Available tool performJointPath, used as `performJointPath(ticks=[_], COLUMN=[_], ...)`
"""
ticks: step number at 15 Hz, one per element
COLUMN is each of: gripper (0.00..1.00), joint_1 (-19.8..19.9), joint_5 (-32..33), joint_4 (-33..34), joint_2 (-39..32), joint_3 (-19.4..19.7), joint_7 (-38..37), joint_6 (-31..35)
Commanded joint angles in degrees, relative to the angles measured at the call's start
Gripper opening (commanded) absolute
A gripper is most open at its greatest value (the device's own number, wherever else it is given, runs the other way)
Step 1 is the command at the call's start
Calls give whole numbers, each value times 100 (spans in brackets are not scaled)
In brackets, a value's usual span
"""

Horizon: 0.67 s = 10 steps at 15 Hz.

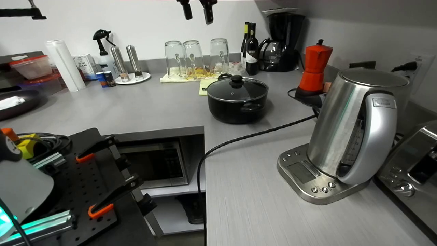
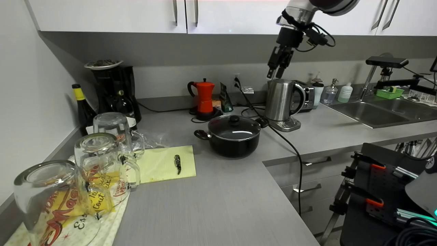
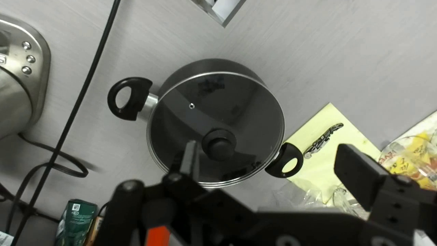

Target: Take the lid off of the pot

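Note:
The black pot (image 1: 227, 112) stands on the counter in both exterior views, also here (image 2: 234, 147). Its glass lid (image 1: 238, 91) with a black centre knob sits on it, also seen in an exterior view (image 2: 234, 130). In the wrist view the lid (image 3: 218, 116) covers the pot (image 3: 211, 65), with a side handle at each side. My gripper (image 1: 198, 18) is open with nothing between its fingers, high above the counter and apart from the lid; it also shows in an exterior view (image 2: 275, 73). In the wrist view its spread fingers (image 3: 268, 150) overlap the lid's lower edge and the yellow cloth.
A steel kettle (image 1: 351, 126) and a red moka pot (image 1: 314, 66) stand near the pot. A black cable (image 2: 285, 138) crosses the counter beside it. Upturned glass mugs (image 2: 99, 160) and a yellow cloth (image 2: 160, 164) with a corkscrew (image 2: 178, 164) lie on its other side.

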<state>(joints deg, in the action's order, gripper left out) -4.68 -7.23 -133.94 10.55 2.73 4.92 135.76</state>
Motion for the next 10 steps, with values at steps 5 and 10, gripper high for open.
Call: performJointPath(ticks=[5,10], gripper=[100,100], joint_1=[163,96], joint_5=[279,632], joint_4=[2487,3575], joint_2=[-1900,-2772], joint_3=[-243,-218], joint_7=[-860,-1260], joint_6=[-842,-1567])
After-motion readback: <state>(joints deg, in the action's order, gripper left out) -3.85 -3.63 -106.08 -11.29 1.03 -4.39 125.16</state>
